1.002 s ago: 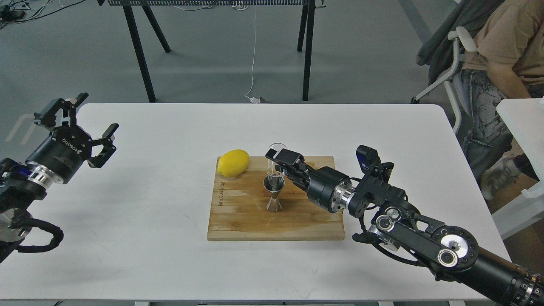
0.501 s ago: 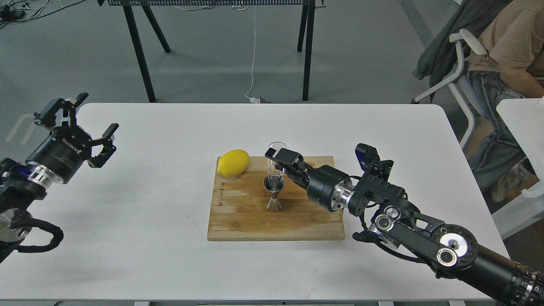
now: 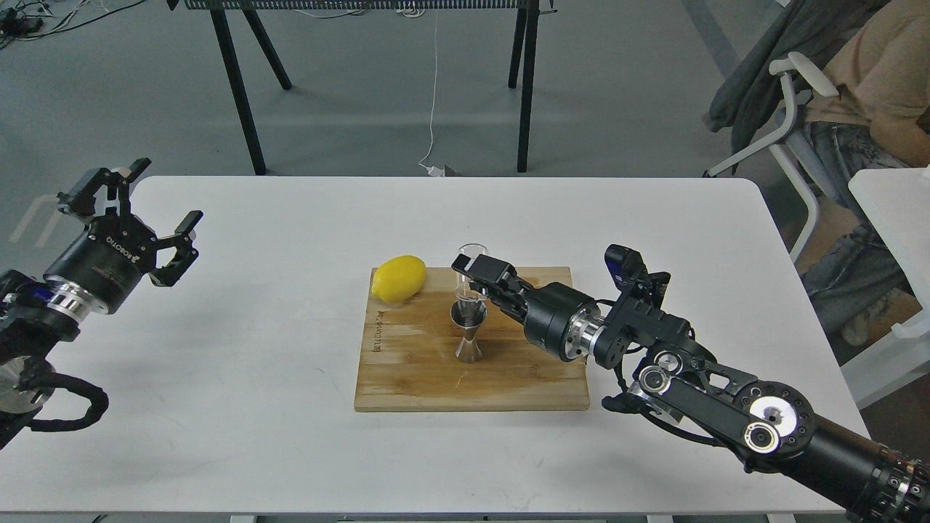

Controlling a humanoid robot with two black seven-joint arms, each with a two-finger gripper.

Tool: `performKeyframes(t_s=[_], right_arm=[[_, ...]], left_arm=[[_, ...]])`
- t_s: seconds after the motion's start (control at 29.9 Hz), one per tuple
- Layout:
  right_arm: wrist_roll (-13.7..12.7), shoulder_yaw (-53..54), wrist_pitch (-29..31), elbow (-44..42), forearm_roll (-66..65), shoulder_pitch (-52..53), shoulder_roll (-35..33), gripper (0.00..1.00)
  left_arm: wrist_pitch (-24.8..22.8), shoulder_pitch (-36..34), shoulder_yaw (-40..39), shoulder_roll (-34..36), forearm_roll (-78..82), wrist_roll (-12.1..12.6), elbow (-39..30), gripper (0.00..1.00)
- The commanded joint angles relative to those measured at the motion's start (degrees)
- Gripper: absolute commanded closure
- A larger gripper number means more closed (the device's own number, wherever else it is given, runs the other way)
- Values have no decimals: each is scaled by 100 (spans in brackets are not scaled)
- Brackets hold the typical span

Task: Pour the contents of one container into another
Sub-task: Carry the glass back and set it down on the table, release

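Reaching over board, right gripper (image 3: 474,274) clasping glass cup (image 3: 468,273), left gripper (image 3: 145,218) spread.

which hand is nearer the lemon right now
Right. The right hand is at the glass cup over the cutting board, just right of the lemon. The left hand hangs open far off by the table's left edge.

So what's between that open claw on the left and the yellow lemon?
Only bare white table and the wooden board's corner, seen from the head view, separate the left gripper from the yellow lemon.
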Motion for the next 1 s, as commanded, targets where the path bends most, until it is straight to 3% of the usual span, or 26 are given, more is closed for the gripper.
performKeyframes(t_s=[0.0,0.43,0.97], right_arm=[[-4,38,-17,8,41,-19,16,61],[-4,1205,-26,87,1849,-396,69,61],[5,4686,-8,105,6841,-2031,570,61]], left_arm=[[0,-5,-1,9,8,-1,1,8],[0,-22,-1,9,0,-1,1,8],[0,-5,-1,0,0,-1,1,8]])
